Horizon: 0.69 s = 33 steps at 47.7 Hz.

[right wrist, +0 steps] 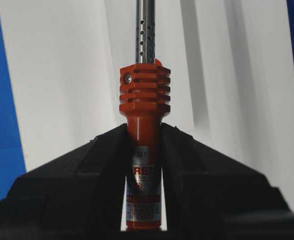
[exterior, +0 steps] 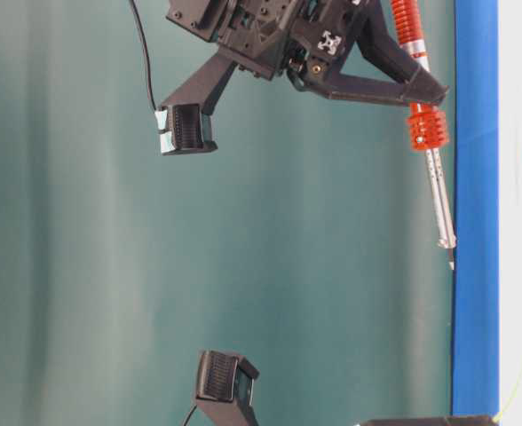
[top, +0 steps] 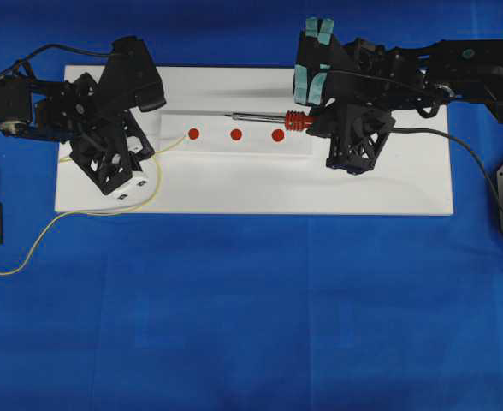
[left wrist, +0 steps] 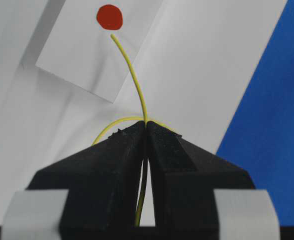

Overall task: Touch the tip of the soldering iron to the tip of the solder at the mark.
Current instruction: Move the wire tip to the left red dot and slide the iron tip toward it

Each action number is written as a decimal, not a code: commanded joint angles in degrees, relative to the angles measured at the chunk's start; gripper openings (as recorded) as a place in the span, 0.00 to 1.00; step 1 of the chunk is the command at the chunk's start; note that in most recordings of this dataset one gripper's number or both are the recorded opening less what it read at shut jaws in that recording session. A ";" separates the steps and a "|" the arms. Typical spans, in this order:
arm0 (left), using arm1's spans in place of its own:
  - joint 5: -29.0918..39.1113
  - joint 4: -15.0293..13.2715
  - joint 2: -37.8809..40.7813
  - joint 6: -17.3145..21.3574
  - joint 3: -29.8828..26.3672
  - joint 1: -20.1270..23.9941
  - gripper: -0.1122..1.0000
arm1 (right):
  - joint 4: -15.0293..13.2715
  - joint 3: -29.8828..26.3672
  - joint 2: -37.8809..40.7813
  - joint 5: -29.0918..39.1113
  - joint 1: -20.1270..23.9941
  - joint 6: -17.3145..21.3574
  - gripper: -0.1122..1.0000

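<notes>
- Left gripper [left wrist: 146,131] clamped on thin yellow solder wire [left wrist: 133,75] — tip just short of a red dot [left wrist: 109,17].
- Right gripper [right wrist: 144,137] clamped on red-handled, silver-shafted soldering iron [right wrist: 144,100] — ribbed collar just beyond its fingers.

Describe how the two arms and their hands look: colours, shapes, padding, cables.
Both arms are black, built of angular parts with open triangular lattice brackets. The left hand has wedge-shaped black fingers with pale grey tape near their bases. The right hand has matching black fingers. Teal tape pads sit on its arm. Thin black cables run along both arms.
</notes>
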 commanded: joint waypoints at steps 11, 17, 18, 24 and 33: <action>-1.32 0.18 1.67 -0.09 -2.02 -0.35 0.12 | -0.26 -1.49 -0.62 -0.44 0.09 0.09 0.17; -1.32 0.18 2.81 0.00 -2.55 -0.35 0.12 | -0.26 -1.41 -0.62 -0.44 0.09 0.09 0.17; -1.32 0.18 2.99 0.00 -2.55 -0.26 0.12 | -0.35 -1.32 -0.62 -0.35 0.00 0.09 0.17; -1.32 0.18 3.25 0.00 -2.64 -0.26 0.12 | -0.26 -1.41 -0.62 -0.26 0.09 0.09 0.17; -1.14 0.18 3.16 -0.18 -2.64 -0.26 0.12 | -0.35 -1.49 -0.62 -0.18 0.18 0.09 0.17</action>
